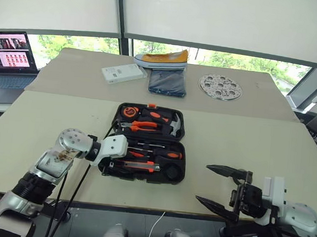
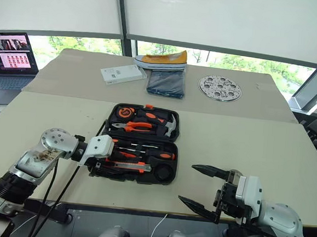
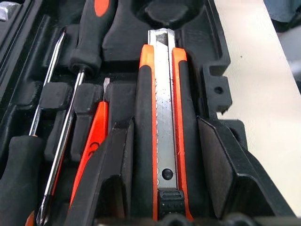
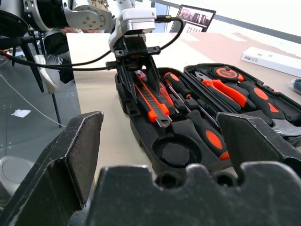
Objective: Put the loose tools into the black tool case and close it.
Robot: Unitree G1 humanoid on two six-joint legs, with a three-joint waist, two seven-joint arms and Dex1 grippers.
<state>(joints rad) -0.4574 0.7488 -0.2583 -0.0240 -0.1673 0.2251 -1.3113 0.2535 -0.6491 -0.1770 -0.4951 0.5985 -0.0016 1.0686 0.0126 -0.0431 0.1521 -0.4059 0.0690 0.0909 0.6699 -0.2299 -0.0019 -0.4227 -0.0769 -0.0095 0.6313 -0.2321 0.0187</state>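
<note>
utility knife point(image 3: 162, 117), black-and-orange, sits in the black moulded case point(image 1: 174, 179) between the left gripper point(image 4: 140, 82) fingers, narrowly parted; next, release it, then close the lid.

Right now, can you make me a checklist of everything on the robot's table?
Surface: pale table, a second one behind.
Job's things: black tool case lies open; utility knife, screwdrivers and slim orange screwdriver sit in its slots; tape measure in the other half.
Clutter: on the far table, white box, folded cloth, yellow shoe, round metal plate.
Grippers: left gripper straddles the knife, fingers apart; right gripper open, off to the case's side.
Cables: black cable along the left arm.
Surroundings: laptop, windows with blinds.
</note>
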